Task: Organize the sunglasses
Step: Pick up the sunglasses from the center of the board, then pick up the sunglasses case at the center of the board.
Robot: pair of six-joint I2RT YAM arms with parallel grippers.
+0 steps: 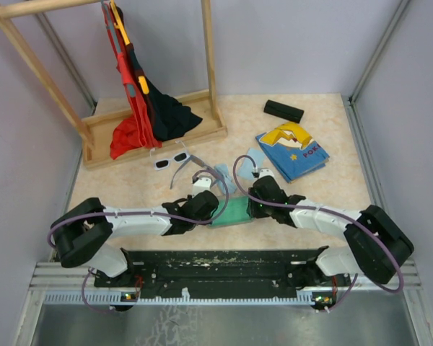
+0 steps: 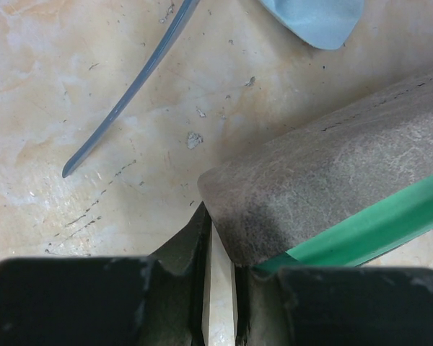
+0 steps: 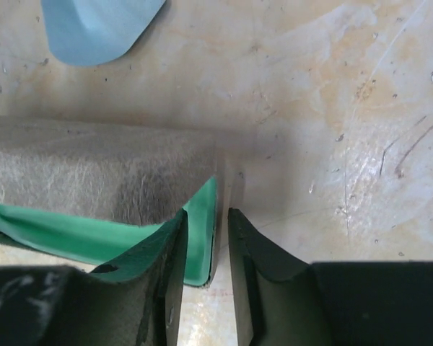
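Farther back, white sunglasses [image 1: 171, 159] lie crosswise (perhaps slanted).

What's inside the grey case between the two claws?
Only green lining shows inside the case. The grey flap covers the rest, so anything tucked underneath is hidden.

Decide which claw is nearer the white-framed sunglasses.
Left. The left claw is down-right of the white-framed sunglasses, at the left end of the green case; the right claw is beyond the case.

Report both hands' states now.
Left hand: nearly closed; narrow gap beside the grey case.
Right hand: open, straddling the case's green edge.
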